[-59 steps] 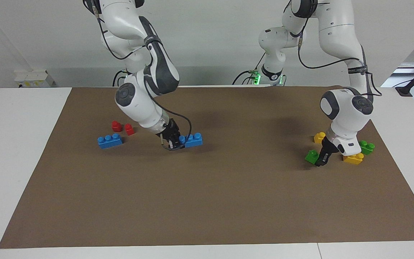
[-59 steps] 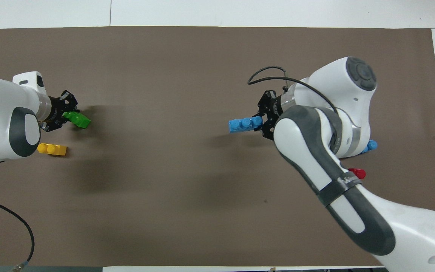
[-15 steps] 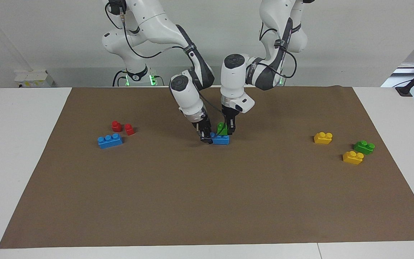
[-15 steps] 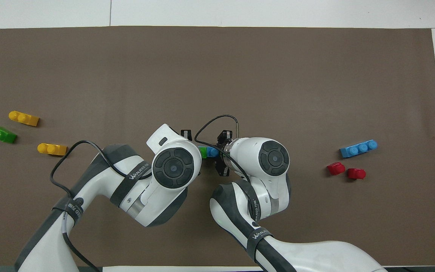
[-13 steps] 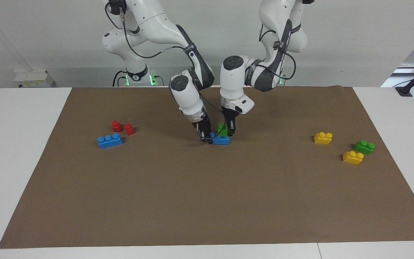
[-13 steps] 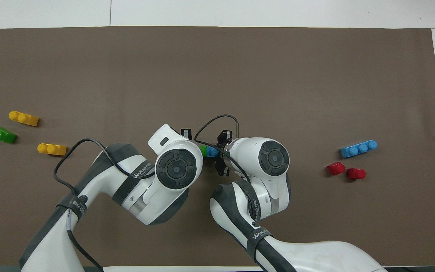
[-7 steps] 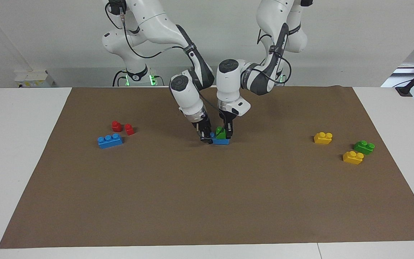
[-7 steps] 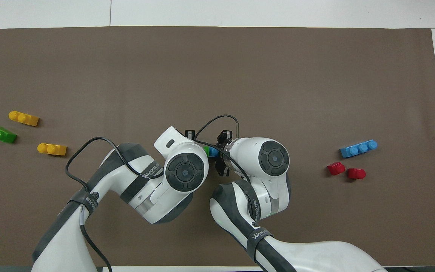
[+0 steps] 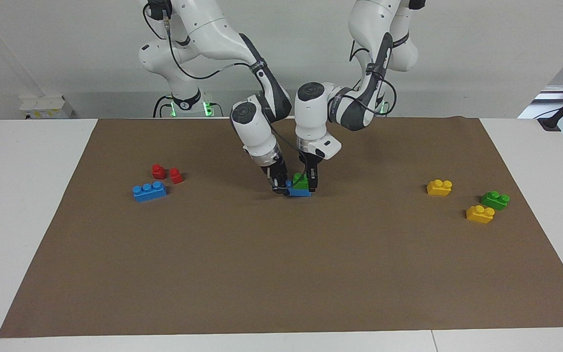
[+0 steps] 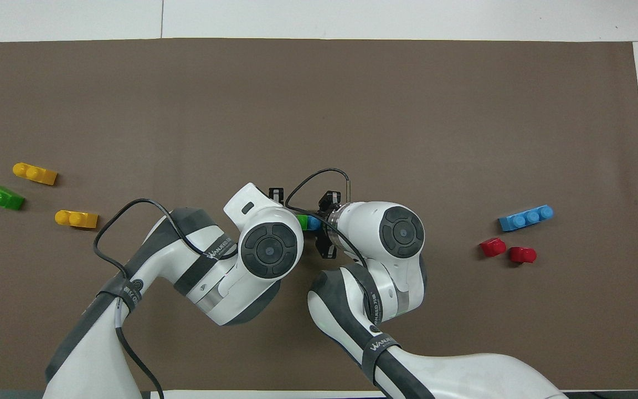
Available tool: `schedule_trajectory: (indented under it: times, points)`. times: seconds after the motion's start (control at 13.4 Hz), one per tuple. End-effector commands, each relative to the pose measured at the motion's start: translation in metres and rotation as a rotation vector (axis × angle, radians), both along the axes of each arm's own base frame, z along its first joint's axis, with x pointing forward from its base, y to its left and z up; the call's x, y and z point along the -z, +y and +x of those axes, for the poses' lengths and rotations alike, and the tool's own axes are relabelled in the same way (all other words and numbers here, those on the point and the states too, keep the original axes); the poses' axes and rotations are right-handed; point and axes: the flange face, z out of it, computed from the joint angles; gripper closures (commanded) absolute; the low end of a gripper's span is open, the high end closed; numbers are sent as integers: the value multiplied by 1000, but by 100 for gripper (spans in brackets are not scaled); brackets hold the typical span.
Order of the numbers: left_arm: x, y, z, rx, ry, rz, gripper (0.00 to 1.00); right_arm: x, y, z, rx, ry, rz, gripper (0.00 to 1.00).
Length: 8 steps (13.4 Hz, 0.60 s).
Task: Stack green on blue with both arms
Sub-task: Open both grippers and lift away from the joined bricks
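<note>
Mid-mat: long blue plastic three-stud brick (image 9: 300, 192) flat on brown mat (image 9: 281, 274), small bright green plastic two-stud brick (image 9: 301, 182) seated on its top. Right gripper (image 9: 278, 185) clamped on blue brick's end; left gripper (image 9: 311, 181) opening around green brick. Spare long blue brick (image 9: 149, 191) toward right arm's end; spare green brick (image 9: 495, 200) toward left arm's end.

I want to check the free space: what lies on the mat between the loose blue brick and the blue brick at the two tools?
Between the loose blue brick and the held blue brick, the facing view shows only bare mat.
</note>
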Motion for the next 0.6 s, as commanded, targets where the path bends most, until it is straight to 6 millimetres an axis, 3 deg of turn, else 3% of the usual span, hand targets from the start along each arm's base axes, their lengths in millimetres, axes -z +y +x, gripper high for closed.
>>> schedule_trajectory:
  times: [0.0,0.07,0.22,0.52]
  points:
    - [-19,17,7,40,-16,28,0,6,-8,-3,22,6,3,65]
    - [-24,25,11,40,-15,35,0,6,-8,-2,23,7,3,25]
    - [-35,41,18,50,-14,48,0,5,-13,2,34,11,4,4]
    - [-50,88,42,162,27,104,0,-1,-22,13,43,17,8,1]
